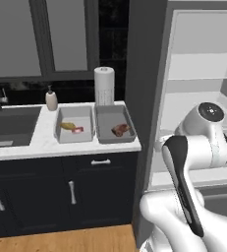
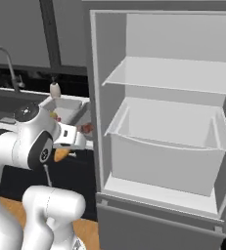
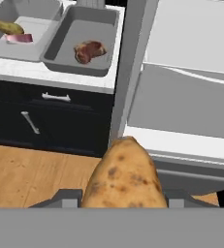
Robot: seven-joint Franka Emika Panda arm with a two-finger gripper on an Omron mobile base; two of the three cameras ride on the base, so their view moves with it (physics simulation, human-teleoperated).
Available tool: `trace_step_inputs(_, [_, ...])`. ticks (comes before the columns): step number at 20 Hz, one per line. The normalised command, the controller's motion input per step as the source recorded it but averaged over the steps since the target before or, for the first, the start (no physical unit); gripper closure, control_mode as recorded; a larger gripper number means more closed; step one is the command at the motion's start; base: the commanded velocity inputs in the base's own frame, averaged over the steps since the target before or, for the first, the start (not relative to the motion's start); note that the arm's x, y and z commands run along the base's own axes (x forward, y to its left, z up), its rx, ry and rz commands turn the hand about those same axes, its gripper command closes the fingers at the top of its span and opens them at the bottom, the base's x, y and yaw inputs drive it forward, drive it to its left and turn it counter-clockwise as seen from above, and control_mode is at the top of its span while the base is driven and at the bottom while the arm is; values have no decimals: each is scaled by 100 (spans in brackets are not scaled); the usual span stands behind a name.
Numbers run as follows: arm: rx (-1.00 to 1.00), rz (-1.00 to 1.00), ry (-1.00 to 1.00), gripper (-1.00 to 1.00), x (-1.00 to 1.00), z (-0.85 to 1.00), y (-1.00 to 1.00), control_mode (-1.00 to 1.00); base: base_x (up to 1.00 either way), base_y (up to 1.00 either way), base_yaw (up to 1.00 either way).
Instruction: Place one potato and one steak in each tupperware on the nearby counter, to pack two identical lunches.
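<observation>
The two-finger gripper (image 3: 124,201) is closed on a brown, speckled potato (image 3: 124,177), which it carries in the air in front of the open grey fridge (image 2: 168,122), above the wooden floor (image 3: 31,174) and clear of the counter. In the right base view the same potato (image 2: 60,155) peeks out orange-brown below the white hand.

The white marbled stone counter (image 1: 43,142) runs over black cabinets with silver bar handles (image 1: 100,161). At its right end, by the fridge's side wall, two grey rectangular tupperware tubs stand side by side, touching. The left tub (image 1: 74,124) holds a yellowish potato (image 1: 67,126) and a pink steak (image 1: 78,130) just beside it. The right tub (image 1: 114,123), nearest the counter's right edge, holds one reddish-brown steak (image 1: 120,130).

Behind the tubs, at the counter's back edge, stand a white paper towel roll (image 1: 104,85) and a small beige soap dispenser (image 1: 51,99). The dark inset sink (image 1: 9,125) lies left of them.
</observation>
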Motion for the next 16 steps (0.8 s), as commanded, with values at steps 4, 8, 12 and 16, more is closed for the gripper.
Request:
trace_step_inputs(4, [0,0,0,100,0,0,0,100,-4,91,-10])
trace_step_inputs(8, [0,0,0,100,0,0,0,100,0,76,-11])
trace_step_inputs(12, [0,0,0,100,0,0,0,100,14,18,-9])
trace_step_inputs(16, [0,0,0,100,0,0,0,100,37,0,-8])
